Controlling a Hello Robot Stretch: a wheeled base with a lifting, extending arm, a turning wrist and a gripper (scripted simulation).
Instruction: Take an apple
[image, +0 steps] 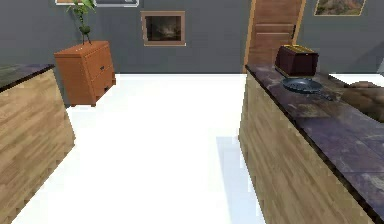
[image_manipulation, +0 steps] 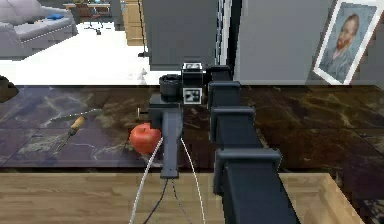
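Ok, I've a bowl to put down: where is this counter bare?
Barest is the countertop right of the arm in the arm side view. A smaller gap lies between the wooden-handled utensil and the apple. Crowded: around the apple, where the arm's end stands close.

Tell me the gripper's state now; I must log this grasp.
Gripper: cannot tell whether it holds anything; the red apple lies on the dark countertop at it.

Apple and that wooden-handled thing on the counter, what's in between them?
Nothing. The stretch between the red apple and the wooden-handled utensil is bare dark countertop, seen in the arm side view.
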